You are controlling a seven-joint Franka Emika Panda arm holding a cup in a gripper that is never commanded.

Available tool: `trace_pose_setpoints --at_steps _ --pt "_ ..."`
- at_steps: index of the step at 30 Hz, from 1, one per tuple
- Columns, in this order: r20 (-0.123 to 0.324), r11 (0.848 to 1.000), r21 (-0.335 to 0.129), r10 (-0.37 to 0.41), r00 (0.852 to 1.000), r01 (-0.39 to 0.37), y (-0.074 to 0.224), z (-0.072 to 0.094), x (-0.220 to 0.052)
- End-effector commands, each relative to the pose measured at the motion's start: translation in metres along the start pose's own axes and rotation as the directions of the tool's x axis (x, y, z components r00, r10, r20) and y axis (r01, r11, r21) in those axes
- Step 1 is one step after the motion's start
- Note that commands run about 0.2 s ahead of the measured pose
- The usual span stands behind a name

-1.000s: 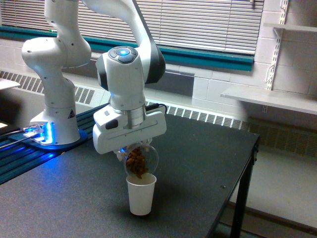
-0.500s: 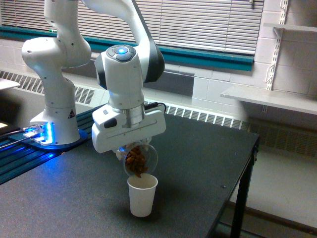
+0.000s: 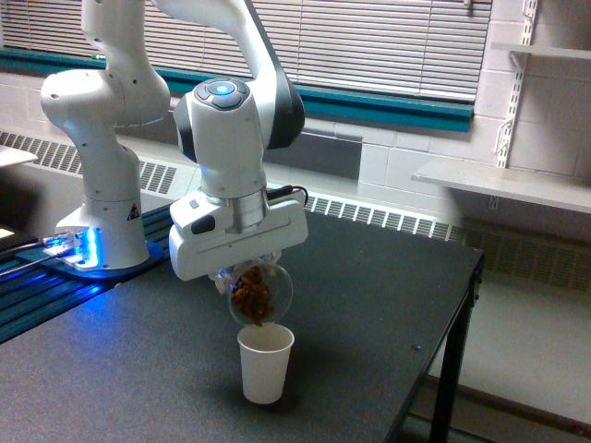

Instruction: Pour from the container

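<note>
fingers (image 3: 242,277) hidden behind container (image 3: 259,295), arm (image 3: 120,55) cut off at top

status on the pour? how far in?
Done: the container is gripped in the pincer, tipped mouth-down directly over the white paper cup on the black table. In hand: the pour itself, with brown bits crowded at the container's lower end. Left: most bits remain inside; how much the cup holds can't be seen.
</note>
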State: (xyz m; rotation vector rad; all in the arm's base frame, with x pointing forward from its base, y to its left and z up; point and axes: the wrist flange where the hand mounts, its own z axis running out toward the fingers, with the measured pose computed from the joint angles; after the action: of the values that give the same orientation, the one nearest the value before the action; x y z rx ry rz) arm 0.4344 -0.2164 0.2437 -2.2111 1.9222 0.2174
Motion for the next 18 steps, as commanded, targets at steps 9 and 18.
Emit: trace_pose_setpoints --at_steps 9,18 --pt "0.026 1.000 0.024 -0.002 1.000 0.001 0.0002 -0.0136 0.0005" --pt "0.042 0.999 0.033 0.004 0.999 -0.005 0.0002 -0.0162 0.0049"
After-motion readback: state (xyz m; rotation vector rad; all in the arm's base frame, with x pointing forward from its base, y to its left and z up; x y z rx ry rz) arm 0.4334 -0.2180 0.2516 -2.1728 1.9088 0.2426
